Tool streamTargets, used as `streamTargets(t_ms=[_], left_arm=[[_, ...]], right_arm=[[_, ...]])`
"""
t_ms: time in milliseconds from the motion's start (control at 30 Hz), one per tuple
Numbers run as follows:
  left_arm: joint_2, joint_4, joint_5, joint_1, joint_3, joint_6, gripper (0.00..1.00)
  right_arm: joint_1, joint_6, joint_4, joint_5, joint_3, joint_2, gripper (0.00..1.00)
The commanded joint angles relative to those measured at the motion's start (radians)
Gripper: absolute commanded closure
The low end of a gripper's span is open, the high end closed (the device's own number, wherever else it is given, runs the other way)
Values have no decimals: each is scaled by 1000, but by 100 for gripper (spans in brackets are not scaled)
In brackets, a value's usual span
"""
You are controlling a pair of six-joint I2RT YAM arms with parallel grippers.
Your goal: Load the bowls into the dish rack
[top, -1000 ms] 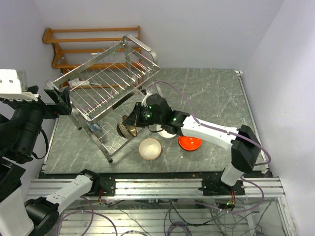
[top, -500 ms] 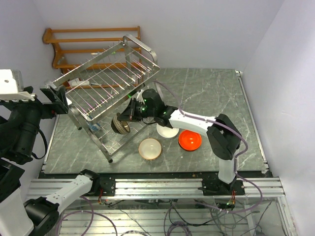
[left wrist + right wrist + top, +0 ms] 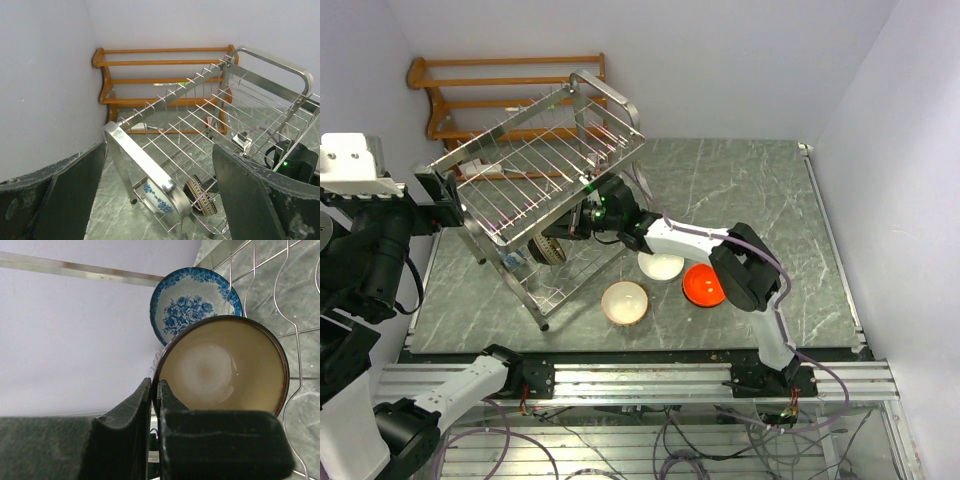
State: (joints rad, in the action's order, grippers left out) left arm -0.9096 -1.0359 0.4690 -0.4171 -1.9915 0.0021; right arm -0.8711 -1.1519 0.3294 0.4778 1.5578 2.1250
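Note:
The silver wire dish rack stands at the back left; it also shows in the left wrist view. A blue-and-white bowl stands on edge in its lower tier. My right gripper reaches into that tier and is shut on the rim of the tan-brown bowl, held on edge just beside the blue-and-white one. The white bowl and the orange-red bowl sit on the table. My left gripper is open at the rack's left corner, its jaws wide and empty, short of the frame bar.
A cream-tan bowl sits on the table in front of the rack. A brown wooden slatted rack stands against the back wall behind the silver rack. The walls close in at left and right.
My right gripper has carried the tan-brown bowl leftward, deeper under the rack's upper tier, up to the blue-and-white bowl. The left gripper has barely moved.

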Motion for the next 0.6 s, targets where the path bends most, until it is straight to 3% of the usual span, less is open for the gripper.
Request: streamTargets(t_ms=[0, 567], left_arm=[[-8, 42, 17, -8, 15, 39, 1], [37, 76, 67, -14, 70, 70, 1]], right_arm=[[23, -67, 142, 18, 57, 35, 100], [56, -167, 272, 78, 238, 199, 100]])
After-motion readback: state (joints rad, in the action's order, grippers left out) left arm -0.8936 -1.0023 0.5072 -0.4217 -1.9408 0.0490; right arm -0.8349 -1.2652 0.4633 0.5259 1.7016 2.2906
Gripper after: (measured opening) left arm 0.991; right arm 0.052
